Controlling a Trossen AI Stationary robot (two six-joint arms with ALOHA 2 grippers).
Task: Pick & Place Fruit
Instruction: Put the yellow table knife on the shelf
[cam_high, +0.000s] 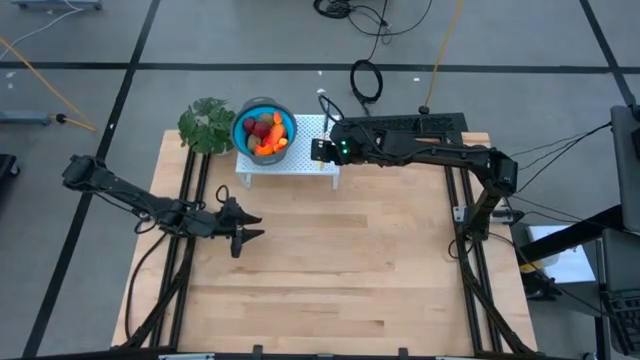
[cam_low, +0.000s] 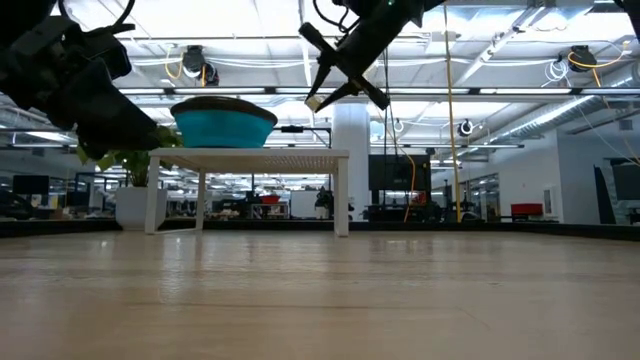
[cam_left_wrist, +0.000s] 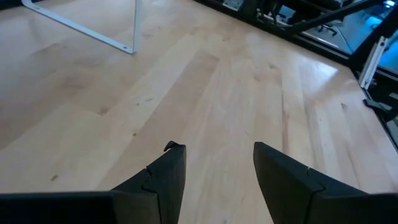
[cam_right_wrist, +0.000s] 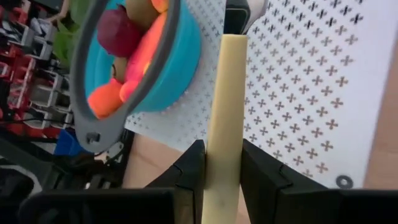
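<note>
The fruit lies piled in a blue bowl with a grey rim: dark red round pieces and orange ones. The bowl stands on a white perforated stand at the table's far side. My right gripper hovers above the stand, just right of the bowl, and is shut on a pale yellow knife handle. My left gripper is open above the bare wood on the table's left half, its fingers apart with nothing between them. My right gripper pinches the pale yellow knife handle between its two fingers. The handle runs along the fingers and sticks out well beyond their tips. The fingers come from the table's right, slanting down. The handle is lifted clear above the white stand.
A green leafy plant stands left of the bowl at the table's far-left corner. The stand's legs rest on the wood. Bare tabletop spreads across the middle and the near side. Black rails run along both table sides.
</note>
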